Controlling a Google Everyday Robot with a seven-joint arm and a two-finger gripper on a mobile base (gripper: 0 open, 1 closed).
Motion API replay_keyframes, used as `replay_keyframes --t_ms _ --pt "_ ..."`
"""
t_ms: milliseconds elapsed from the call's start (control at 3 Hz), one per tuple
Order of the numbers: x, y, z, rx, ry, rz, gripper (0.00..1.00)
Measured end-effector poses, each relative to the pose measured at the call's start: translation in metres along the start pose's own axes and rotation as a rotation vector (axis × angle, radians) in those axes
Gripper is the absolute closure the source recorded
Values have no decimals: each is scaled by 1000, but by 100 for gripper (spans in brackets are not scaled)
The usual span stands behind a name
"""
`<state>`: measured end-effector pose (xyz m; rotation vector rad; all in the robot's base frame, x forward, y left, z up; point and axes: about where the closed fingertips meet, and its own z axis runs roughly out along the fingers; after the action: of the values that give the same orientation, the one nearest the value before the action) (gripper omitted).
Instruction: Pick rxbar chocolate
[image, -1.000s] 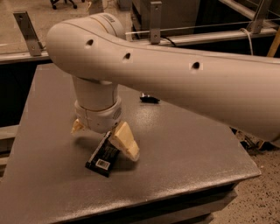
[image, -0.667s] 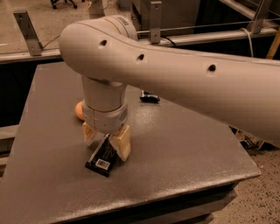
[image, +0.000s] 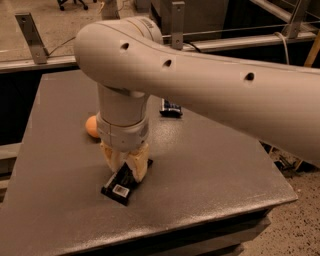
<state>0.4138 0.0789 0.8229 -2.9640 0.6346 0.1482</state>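
A lab or workshop is suggested by the speckled concrete floor at lower right, the metal brackets and rail along the top, and the plain grey table at centre, on which the gripper is held low, left of centre

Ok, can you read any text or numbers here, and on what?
Nothing can be read.
rxbar chocolate, on the table under the gripper: white barcode patch, too small to read.
Dark-blue packet further back: pale print, illegible.

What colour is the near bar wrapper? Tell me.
Bar wrapper: black, white barcode patch; camera view. End effector directly over it.
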Motion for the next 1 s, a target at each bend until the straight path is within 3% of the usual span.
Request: replay_keyframes --t_ms 333,1000 --pt "1 1 -3 6 0 0 100" --pt "35 45 -84 187 -20 8 100"
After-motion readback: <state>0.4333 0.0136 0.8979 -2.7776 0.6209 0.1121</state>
